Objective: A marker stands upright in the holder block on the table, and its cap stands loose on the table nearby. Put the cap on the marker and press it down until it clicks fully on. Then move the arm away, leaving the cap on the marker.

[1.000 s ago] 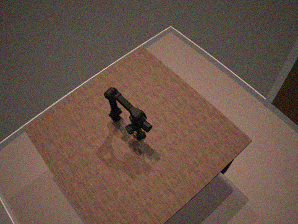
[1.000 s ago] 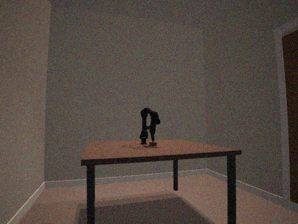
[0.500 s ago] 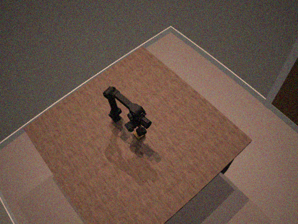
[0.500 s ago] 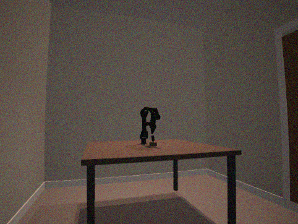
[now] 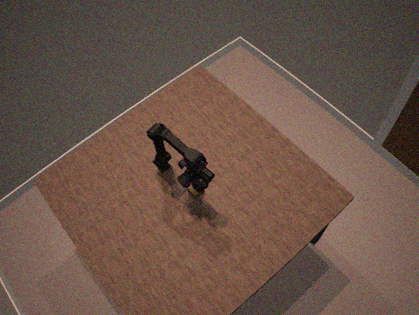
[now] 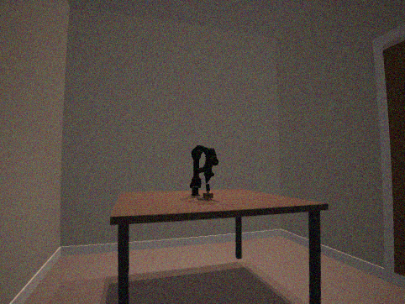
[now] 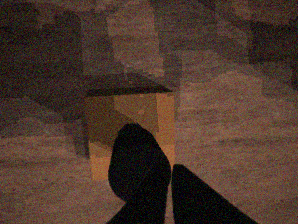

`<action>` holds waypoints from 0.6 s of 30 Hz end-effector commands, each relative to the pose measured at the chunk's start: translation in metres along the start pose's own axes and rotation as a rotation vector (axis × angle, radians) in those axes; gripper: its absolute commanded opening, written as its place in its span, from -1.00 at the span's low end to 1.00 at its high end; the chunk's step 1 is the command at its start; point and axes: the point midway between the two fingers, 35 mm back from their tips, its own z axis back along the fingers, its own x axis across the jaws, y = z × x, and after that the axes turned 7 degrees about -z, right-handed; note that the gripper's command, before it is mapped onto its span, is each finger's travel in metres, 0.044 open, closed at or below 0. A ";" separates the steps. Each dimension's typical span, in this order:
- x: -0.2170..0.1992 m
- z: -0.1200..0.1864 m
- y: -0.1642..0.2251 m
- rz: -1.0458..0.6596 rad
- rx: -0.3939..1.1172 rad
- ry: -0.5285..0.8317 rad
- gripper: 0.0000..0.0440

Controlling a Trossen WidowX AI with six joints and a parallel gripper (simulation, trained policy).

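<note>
Wrist view: marker + cap not distinguishable, dark shapes cover part of holder block (image 5: pixel 195 191) (image 6: pixel 207 196) (image 7: pixel 166 117). Top/ext. views: block tiny, details blurred.

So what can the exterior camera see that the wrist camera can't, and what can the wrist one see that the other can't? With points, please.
Only the exterior view shows the black table legs (image 6: pixel 123 260), the dark brown door (image 6: pixel 396 159) and the bent black robot arm (image 6: pixel 196 168) standing up.

Only the wrist view shows the patchy shadows on the block's face and the thin gap beside the claw's right-hand dark shape.

Both show the orange-tan holder block (image 6: pixel 208 196) (image 7: pixel 166 115), the black claw (image 6: pixel 207 190) (image 7: pixel 168 173) and the brown wooden tabletop (image 6: pixel 168 204) (image 7: pixel 225 135).
</note>
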 end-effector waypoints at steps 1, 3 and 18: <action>-0.001 -0.010 0.002 0.033 0.003 0.031 -1.00; -0.001 -0.014 0.003 0.048 0.003 0.039 -1.00; -0.013 -0.016 0.011 0.119 0.089 0.040 -0.93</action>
